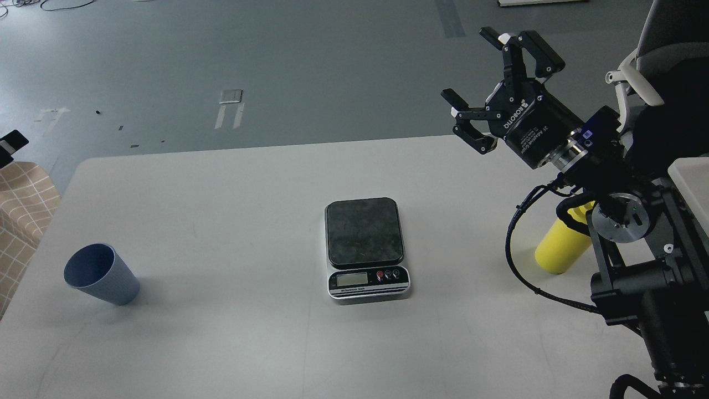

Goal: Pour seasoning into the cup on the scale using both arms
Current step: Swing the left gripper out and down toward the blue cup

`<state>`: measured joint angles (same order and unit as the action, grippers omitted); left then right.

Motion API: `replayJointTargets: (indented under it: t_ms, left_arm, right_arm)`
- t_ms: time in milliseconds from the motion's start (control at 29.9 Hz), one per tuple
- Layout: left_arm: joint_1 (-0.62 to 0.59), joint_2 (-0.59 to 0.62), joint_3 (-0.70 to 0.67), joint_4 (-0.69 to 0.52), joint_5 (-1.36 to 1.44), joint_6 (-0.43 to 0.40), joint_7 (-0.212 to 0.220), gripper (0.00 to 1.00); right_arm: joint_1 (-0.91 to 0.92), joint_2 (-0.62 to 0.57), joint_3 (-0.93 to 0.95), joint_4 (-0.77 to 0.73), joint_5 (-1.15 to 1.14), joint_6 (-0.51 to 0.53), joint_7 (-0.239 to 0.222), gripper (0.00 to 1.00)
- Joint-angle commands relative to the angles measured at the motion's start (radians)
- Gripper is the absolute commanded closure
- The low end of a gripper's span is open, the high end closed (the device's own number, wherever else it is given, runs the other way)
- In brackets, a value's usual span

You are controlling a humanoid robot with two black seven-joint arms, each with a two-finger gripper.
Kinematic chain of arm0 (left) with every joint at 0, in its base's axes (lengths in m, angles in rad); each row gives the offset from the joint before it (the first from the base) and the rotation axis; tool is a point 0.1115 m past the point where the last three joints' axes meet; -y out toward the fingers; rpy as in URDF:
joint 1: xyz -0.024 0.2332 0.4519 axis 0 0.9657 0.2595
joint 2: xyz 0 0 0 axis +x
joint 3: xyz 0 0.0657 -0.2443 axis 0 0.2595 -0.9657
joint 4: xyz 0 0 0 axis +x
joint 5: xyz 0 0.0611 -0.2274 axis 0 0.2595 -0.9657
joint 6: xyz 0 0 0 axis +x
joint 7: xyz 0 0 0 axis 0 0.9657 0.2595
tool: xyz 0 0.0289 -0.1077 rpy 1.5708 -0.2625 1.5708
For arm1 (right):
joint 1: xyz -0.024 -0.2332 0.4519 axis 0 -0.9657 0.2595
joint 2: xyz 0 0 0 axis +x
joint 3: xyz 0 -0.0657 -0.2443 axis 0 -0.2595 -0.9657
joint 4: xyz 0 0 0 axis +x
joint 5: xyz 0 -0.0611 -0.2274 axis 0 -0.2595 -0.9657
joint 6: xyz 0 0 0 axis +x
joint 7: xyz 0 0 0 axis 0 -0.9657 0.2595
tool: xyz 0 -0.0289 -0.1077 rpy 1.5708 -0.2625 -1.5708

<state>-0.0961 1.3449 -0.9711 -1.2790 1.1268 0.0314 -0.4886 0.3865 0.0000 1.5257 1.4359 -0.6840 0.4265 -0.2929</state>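
While our right pincer [490, 83] hung at the upper right of the frame with its fingers spread apart and holding nothing, the seasoning [559, 246] stood on the table [221, 343] below it, partly hidden behind the arm. The scale [365, 249] sat bare at centre, the cup [102, 274] at far left; the tip of our left pincer just showed at the left edge.

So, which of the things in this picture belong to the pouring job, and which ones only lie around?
Belong to the job:
- bright yellow plastic seasoning bottle, partly behind the right arm
- ribbed blue-grey cup, on the table, not on the scale
- flat kitchen scale with dark platform, nothing on it
- right gripper, open, holding nothing

Only lying around:
- beige checked cloth, left edge
- white table
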Motion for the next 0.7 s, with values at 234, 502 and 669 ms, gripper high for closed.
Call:
replayJointTargets:
  t_ms: [234, 502, 669]
  left_arm:
    - [-0.205, -0.004, -0.018, 0.082, -0.345, -0.345, 0.000, 0.02]
    - [-0.205, 0.003, -0.021, 0.122, -0.538, -0.520, 0.000, 0.02]
    - [-0.205, 0.013, -0.018, 0.135, -0.516, -0.520, 0.000, 0.02]
  right_arm:
    - [-0.005, 0.000, 0.004, 0.001, 0.001, 0.000, 0.000, 0.00]
    - [-0.011, 0.000, 0.005, 0.001, 0.001, 0.000, 0.000, 0.00]
    - [-0.012, 0.000, 0.005, 0.003, 0.003, 0.000, 0.000, 0.00]
